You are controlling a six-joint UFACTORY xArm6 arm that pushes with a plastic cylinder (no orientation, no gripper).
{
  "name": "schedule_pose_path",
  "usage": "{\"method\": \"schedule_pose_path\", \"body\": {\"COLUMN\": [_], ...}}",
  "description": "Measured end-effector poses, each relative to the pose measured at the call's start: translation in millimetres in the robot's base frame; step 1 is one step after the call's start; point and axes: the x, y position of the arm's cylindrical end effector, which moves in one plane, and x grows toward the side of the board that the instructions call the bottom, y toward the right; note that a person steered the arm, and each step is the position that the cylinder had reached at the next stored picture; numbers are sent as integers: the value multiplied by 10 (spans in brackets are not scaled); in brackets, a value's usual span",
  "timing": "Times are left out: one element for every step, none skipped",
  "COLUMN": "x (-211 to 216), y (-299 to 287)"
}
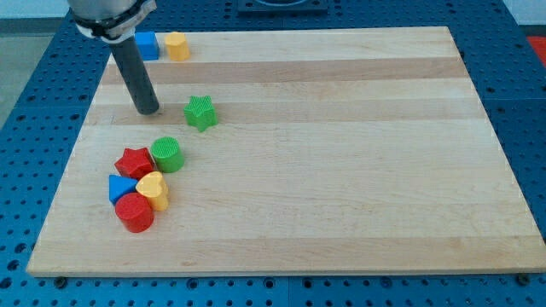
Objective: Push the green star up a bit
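Note:
The green star [200,112] lies on the wooden board [341,153] in its upper left part. My tip [148,111] rests on the board just left of the star, with a small gap between them. The dark rod rises from the tip toward the view's top left.
A blue cube [147,45] and a yellow block [177,46] sit at the board's top left edge. Below the star is a cluster: green cylinder [167,154], red star [134,161], blue block [120,188], yellow heart [153,189], red cylinder [135,212].

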Motion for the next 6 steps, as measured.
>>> {"method": "schedule_pose_path", "body": {"x": [254, 415, 421, 293, 58, -114], "y": [14, 324, 721, 890, 890, 868]}}
